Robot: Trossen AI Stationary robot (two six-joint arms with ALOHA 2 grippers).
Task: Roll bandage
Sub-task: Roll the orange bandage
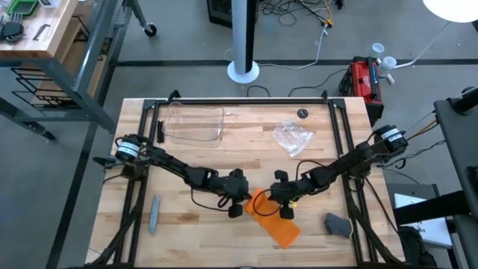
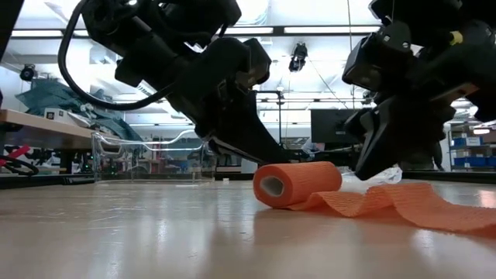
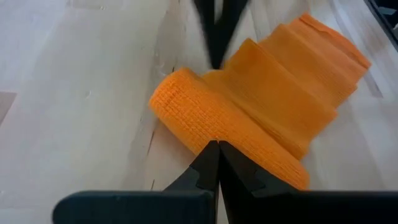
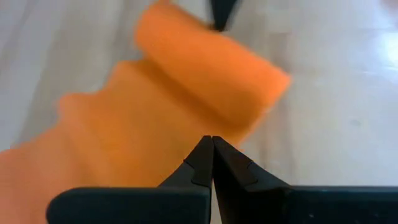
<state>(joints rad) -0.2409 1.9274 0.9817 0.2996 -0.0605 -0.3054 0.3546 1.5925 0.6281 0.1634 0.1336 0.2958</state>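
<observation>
My left tool [image 3: 217, 144] and right tool [image 4: 212, 139], both fully closed and empty, flanked the partly rolled bright orange fabric bandage [image 1: 267, 214] on the wooden surface [image 1: 194, 228]; the clear plastic tray [image 1: 194, 123] at the far left looked empty.

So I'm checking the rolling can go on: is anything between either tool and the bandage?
Nothing visible. Both shut tools, left and right, sit right at the orange bandage roll, one on each side.

A clear plastic tray [image 1: 196, 122], crinkled wrap [image 1: 291, 136], a grey bar [image 1: 154, 213] and a grey block [image 1: 337, 223] lie on the wooden table [image 1: 202, 232].
</observation>
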